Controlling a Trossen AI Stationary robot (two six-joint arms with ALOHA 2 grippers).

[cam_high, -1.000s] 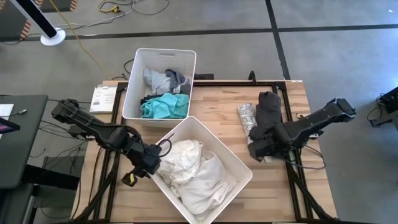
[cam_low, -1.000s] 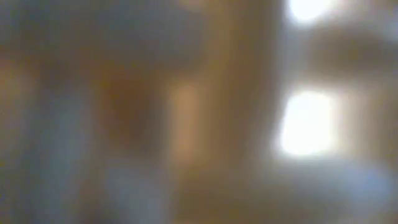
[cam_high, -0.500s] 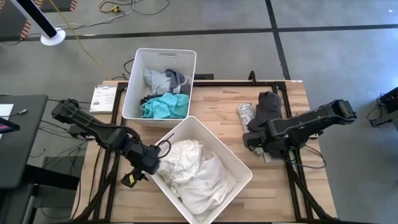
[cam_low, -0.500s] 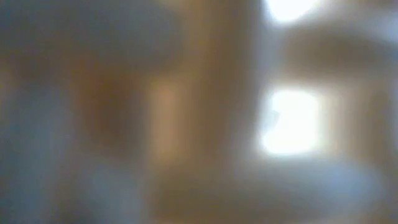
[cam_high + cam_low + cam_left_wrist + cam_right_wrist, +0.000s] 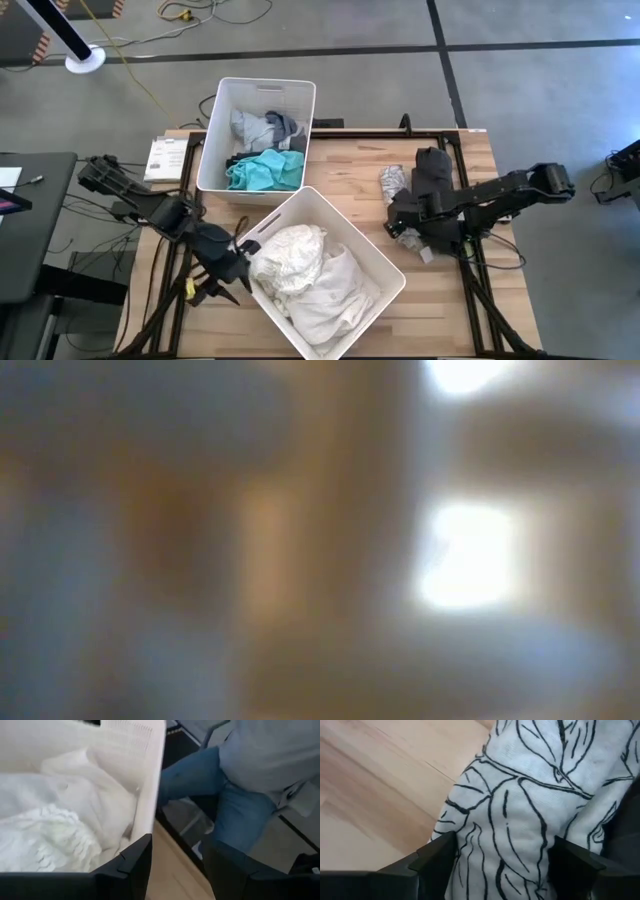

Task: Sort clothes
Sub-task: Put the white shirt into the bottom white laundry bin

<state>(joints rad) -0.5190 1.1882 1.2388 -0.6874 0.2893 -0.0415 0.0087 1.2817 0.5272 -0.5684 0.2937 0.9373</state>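
No text, label, brand, number or sign could be read in any of the views. The small white booklet or card [image 5: 165,157] at the table's left edge carried some dark marks, but they were too small to make out. The low view was fully blurred and gave nothing to read.
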